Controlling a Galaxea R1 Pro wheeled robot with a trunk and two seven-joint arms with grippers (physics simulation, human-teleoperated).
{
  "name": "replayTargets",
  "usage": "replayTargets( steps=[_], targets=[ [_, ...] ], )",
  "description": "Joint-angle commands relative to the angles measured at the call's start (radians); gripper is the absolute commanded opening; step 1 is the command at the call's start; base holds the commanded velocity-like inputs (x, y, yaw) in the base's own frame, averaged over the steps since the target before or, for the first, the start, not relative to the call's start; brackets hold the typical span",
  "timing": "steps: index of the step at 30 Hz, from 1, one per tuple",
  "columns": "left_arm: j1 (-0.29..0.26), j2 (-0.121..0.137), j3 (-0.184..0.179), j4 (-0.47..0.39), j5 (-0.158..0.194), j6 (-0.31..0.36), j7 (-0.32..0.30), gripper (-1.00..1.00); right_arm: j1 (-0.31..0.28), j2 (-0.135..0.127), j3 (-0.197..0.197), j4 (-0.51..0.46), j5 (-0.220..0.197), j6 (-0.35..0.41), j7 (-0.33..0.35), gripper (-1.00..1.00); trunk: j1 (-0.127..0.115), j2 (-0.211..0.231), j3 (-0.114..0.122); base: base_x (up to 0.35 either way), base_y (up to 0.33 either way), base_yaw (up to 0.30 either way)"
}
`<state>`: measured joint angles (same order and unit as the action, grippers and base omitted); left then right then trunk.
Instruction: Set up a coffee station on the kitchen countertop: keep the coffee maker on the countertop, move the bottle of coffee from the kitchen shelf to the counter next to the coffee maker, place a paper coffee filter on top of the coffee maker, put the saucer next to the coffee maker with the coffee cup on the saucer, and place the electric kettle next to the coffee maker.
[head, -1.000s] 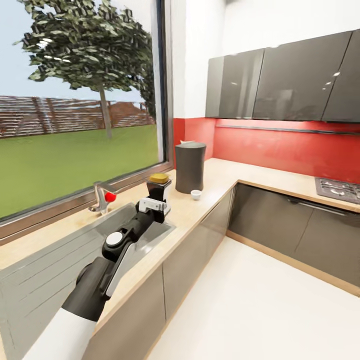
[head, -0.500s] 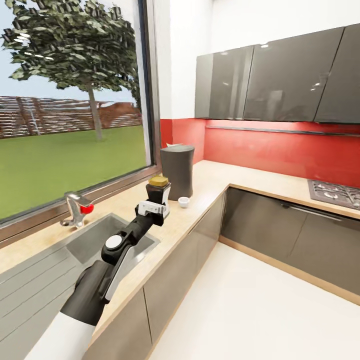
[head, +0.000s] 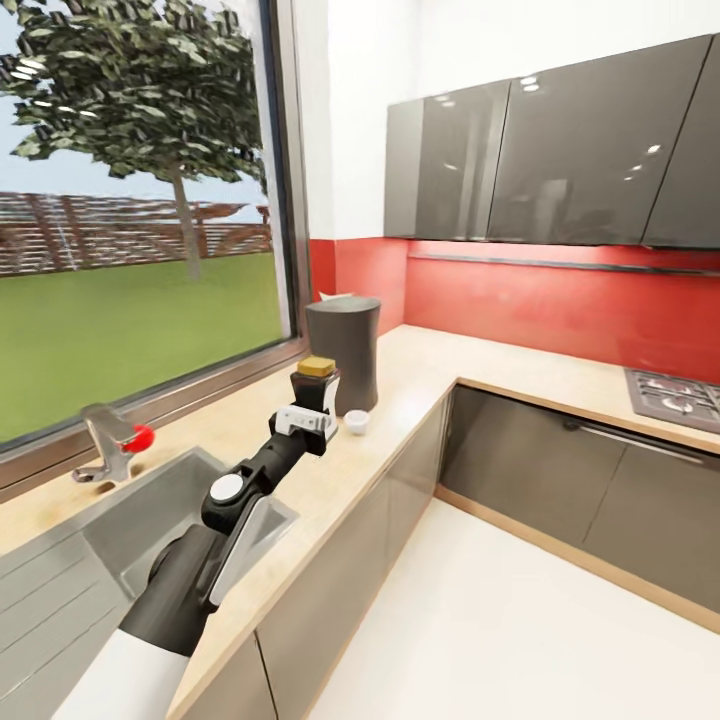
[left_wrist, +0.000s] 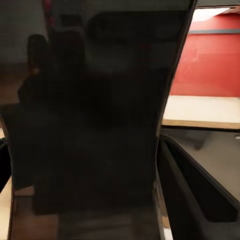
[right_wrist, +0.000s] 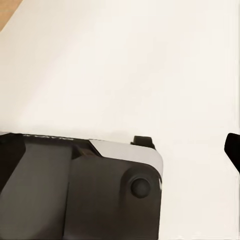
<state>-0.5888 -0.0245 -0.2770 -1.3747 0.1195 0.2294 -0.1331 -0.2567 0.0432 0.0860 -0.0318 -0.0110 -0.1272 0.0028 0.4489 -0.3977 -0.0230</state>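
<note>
Beside the coffee maker: the bottle of coffee (head: 316, 384) sits upright in the left gripper (head: 312, 400), held above the kitchen countertop (head: 400, 390) just on the sink side of the coffee maker (head: 344, 350).
Left claw: clamped on the bottle's dark body, yellow lid showing above it.
Left arm: stretched forward from the near edge of the head view, over the corner of the steel sink (head: 140, 520), toward the coffee maker.
Bottle look: dark brown glass, yellow lid; up close it is a dark glossy wall (left_wrist: 95, 125).
Coffee cup (head: 356, 422): small, white, on the countertop at the coffee maker's foot.
Right claw: I cannot tell its state; the right wrist view shows pale floor and a dark, rounded robot part (right_wrist: 80, 190).
</note>
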Motion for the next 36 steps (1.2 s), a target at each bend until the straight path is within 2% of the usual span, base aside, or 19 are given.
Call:
replayTargets(
  steps=[1,12,17,19,20,26,29,36],
  targets=[
    [-0.001,0.000,0.001,-0.001,0.009,0.007,-0.003,-1.00,-0.001,0.000,0.007,0.001,-0.001,-0.003,0.000,1.00,0.001,-0.002,-0.002,0.294,-0.141,0.000],
    [0.000,0.000,0.001,-0.001,0.009,0.007,-0.003,-1.00,-0.001,0.003,0.008,0.001,-0.001,-0.003,0.000,1.00,0.001,-0.002,-0.002,0.293,-0.143,0.001],
    [0.004,0.001,0.002,0.000,0.009,0.005,-0.003,-1.00,-0.001,0.004,0.008,0.001,-0.001,-0.003,0.000,1.00,0.001,-0.002,-0.002,0.291,-0.146,0.156],
    [0.026,0.001,0.023,0.000,0.009,0.003,0.012,-1.00,-0.001,0.004,0.008,0.002,-0.001,-0.003,0.000,1.00,0.001,-0.002,-0.002,0.290,-0.149,0.256],
    [0.038,0.001,0.041,0.000,0.009,-0.003,0.028,-1.00,-0.001,0.004,0.008,0.002,-0.001,-0.003,0.000,1.00,0.001,-0.002,-0.002,0.290,-0.150,0.274],
    [0.052,0.011,0.052,0.024,0.011,-0.092,0.036,-1.00,-0.001,0.004,0.008,0.003,-0.001,-0.003,0.000,1.00,0.001,-0.002,-0.002,0.290,-0.150,0.193],
    [0.080,0.016,0.054,0.035,0.009,-0.110,0.038,-1.00,-0.001,0.004,0.008,0.003,-0.001,-0.003,0.000,1.00,0.001,-0.002,-0.002,0.274,-0.162,0.023],
    [0.088,0.018,0.055,0.049,0.009,-0.133,0.039,-1.00,-0.001,0.004,0.008,0.003,-0.001,-0.003,0.001,1.00,0.001,-0.002,-0.002,0.140,-0.246,0.005]
  ],
)
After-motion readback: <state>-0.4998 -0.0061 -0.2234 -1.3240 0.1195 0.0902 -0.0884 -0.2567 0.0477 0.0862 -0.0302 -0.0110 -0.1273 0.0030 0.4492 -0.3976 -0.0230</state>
